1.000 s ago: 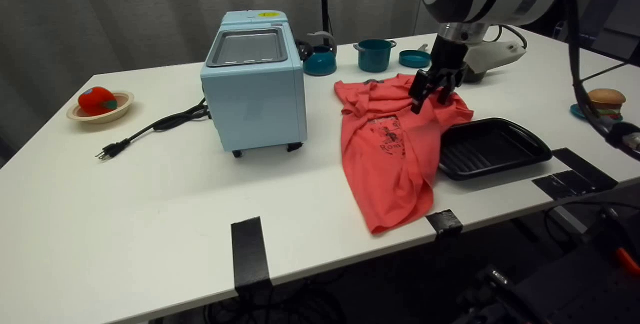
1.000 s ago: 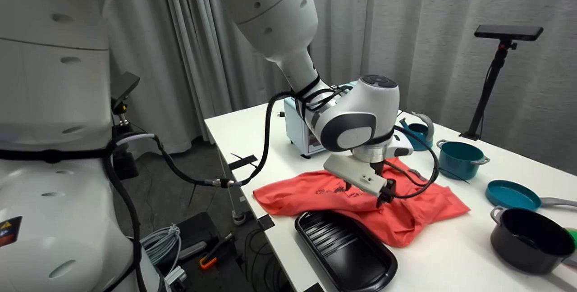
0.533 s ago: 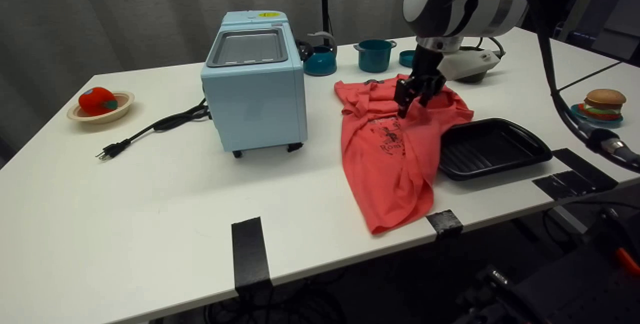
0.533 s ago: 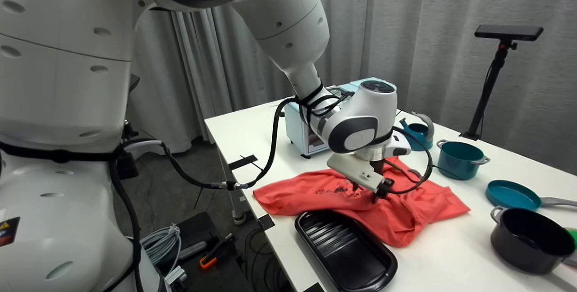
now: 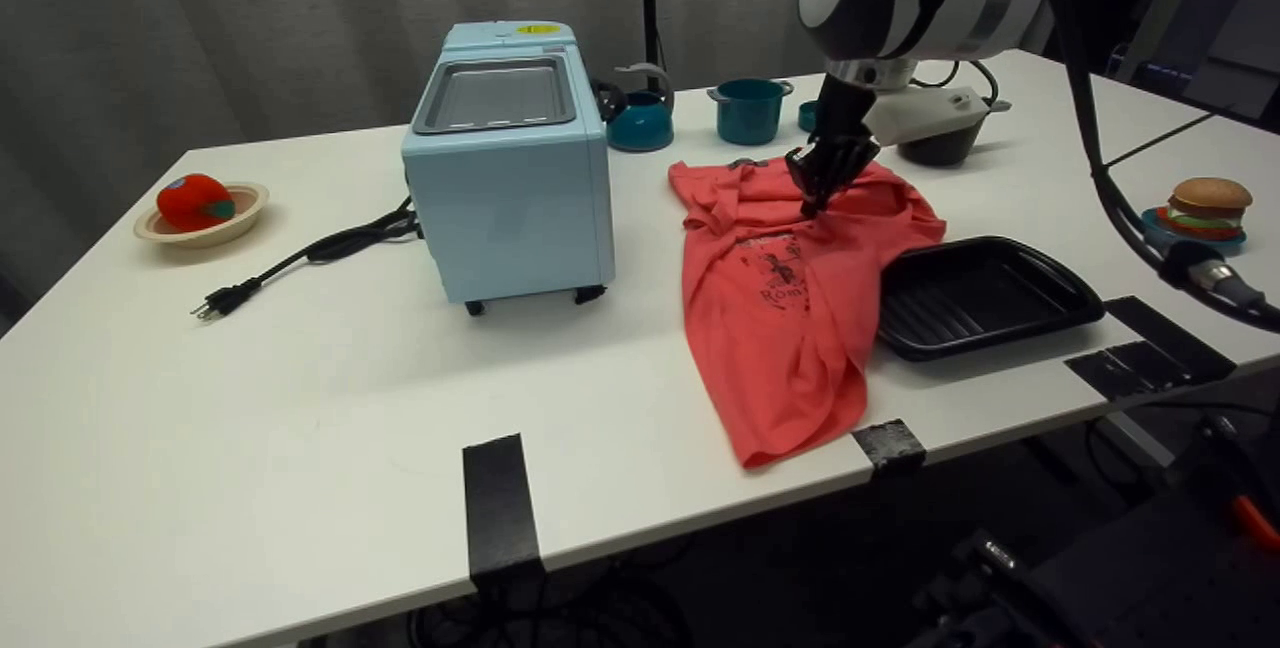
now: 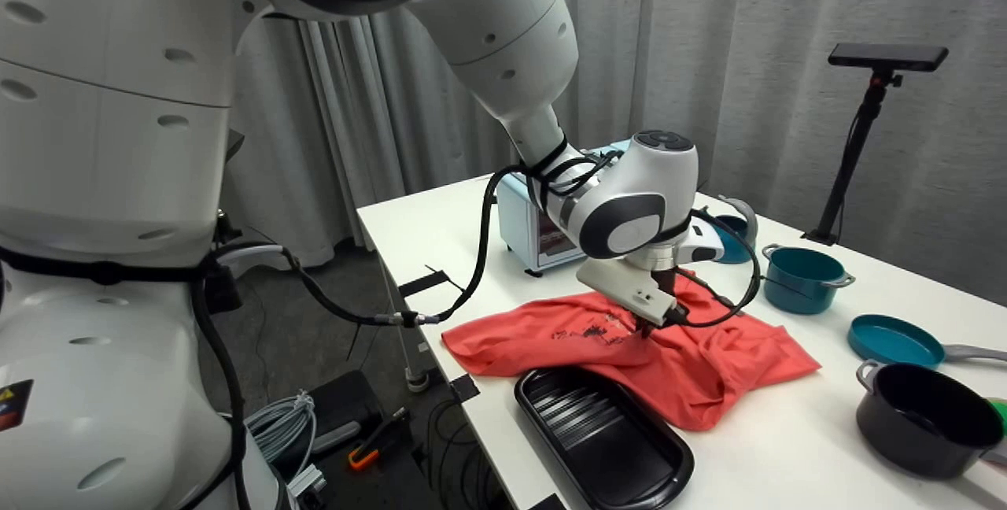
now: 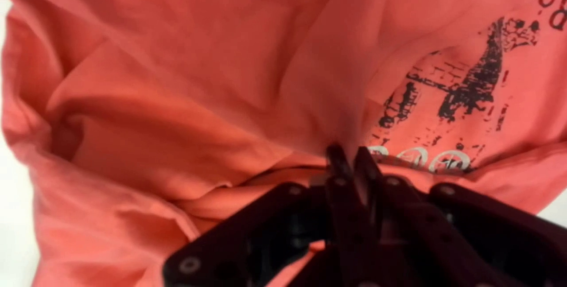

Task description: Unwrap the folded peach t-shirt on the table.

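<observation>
The peach t-shirt [image 5: 780, 358] lies rumpled on the white table [image 5: 330, 408], its dark chest print facing up and one end reaching toward the near edge. My gripper [image 5: 808, 208] points down into the cloth's upper part, close to the print. In the wrist view the fingertips of the gripper [image 7: 349, 152] are nearly together, with a raised fold of the t-shirt [image 7: 212, 56] pinched between them. An exterior view also shows the gripper [image 6: 643, 329] at the t-shirt [image 6: 535, 337], its fingers partly hidden behind the pale wrist housing. Layers beneath the fold are hidden.
A black ribbed tray [image 5: 985, 298] touches the t-shirt's side. The light-blue appliance [image 5: 510, 198] stands beside it. Behind are a teal kettle [image 5: 640, 123], a teal pot [image 5: 748, 113] and a dark pot [image 6: 928, 419]. A toy burger [image 5: 1205, 208] sits at the far side.
The gripper has moved over the t-shirt toward the chest print and lowered slightly, then gone from open to shut on a fold. The cloth's outline has hardly shifted.
</observation>
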